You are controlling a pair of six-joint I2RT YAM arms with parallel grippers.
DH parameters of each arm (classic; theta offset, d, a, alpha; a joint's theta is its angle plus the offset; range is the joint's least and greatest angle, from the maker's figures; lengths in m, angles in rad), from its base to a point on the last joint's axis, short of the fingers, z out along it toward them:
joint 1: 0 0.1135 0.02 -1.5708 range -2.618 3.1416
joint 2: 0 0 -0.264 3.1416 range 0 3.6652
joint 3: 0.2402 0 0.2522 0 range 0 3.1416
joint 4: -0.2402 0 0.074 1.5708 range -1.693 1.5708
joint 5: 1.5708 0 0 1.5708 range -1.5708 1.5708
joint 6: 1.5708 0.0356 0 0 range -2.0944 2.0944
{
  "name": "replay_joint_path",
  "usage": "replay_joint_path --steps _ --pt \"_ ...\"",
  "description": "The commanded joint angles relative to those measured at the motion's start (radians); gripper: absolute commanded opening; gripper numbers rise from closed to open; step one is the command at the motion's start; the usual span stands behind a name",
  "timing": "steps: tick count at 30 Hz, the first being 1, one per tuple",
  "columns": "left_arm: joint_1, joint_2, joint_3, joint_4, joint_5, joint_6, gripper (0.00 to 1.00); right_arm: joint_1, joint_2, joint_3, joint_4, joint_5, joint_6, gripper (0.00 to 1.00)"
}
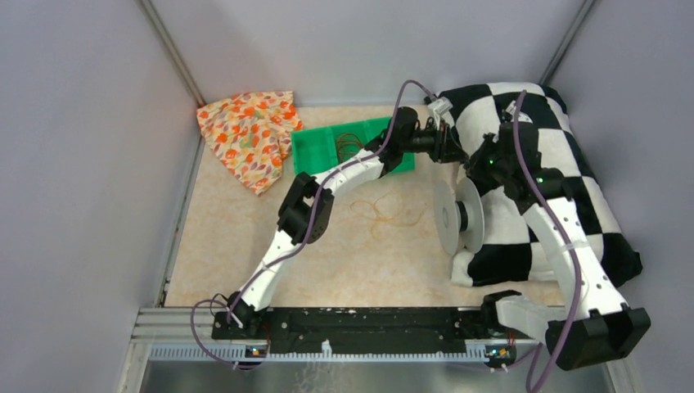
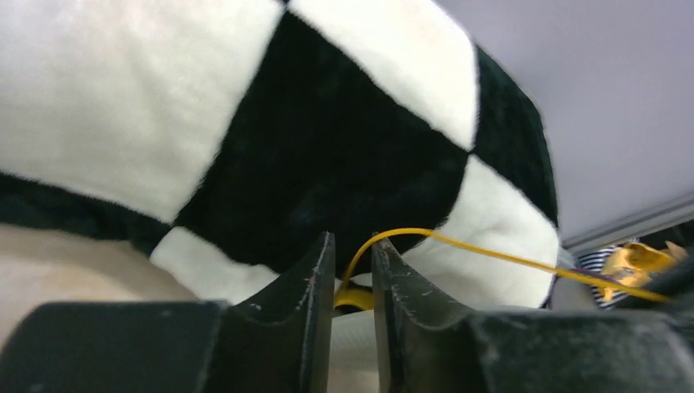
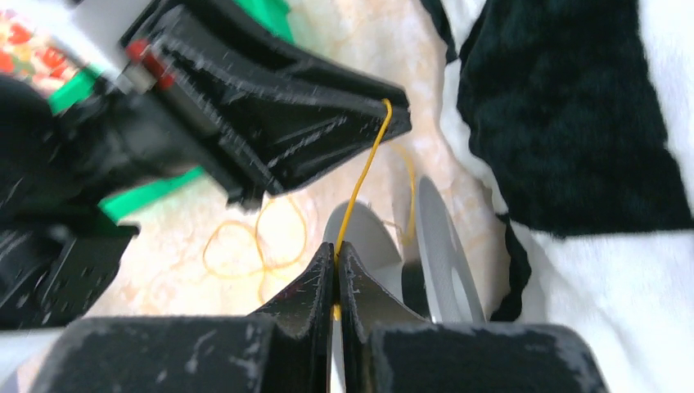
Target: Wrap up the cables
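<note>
The thin yellow cable (image 3: 362, 180), judged light, limp and best taken on a short span near the spool (image 1: 448, 217), was seen clamped in the right gripper (image 3: 336, 255) and threaded between the barely parted fingers of the left gripper (image 2: 352, 241), any grip there left undetermined.

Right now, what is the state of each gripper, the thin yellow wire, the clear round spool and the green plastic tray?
Right gripper: shut on the thin yellow wire.
Left gripper: jaws narrowly apart around the wire, grip unclear.
Thin yellow wire: stretched from gripper to gripper.
Clear round spool: standing on edge.
Green plastic tray: holds wire loops.
</note>
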Motion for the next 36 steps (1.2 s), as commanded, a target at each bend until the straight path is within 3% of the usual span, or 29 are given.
replay_joint_path --steps 1,3,6,10,21,29,36 --pt "0.036 -0.084 -0.08 -0.037 -0.131 0.07 0.33 0.005 -0.126 0.03 -0.13 -0.075 -0.059 0.0" --pt "0.036 -0.107 -0.093 -0.053 -0.145 0.09 0.4 0.005 -0.142 0.022 -0.156 -0.117 -0.071 0.0" --pt "0.038 -0.134 -0.092 -0.08 -0.155 0.113 0.62 0.006 -0.163 -0.001 -0.189 -0.153 -0.088 0.0" --pt "0.045 -0.182 -0.094 -0.111 -0.185 0.128 0.73 0.006 -0.171 -0.01 -0.24 -0.152 -0.128 0.0" --pt "0.052 -0.414 -0.236 -0.192 -0.276 0.151 0.79 0.005 -0.186 0.027 -0.345 -0.026 -0.15 0.0" --pt "-0.005 -0.619 -0.542 -0.182 -0.346 0.13 0.79 0.006 -0.184 0.051 -0.393 0.037 -0.189 0.0" --pt "-0.023 -0.655 -0.621 -0.269 -0.399 0.227 0.79 0.006 -0.171 0.068 -0.388 0.1 -0.238 0.0"
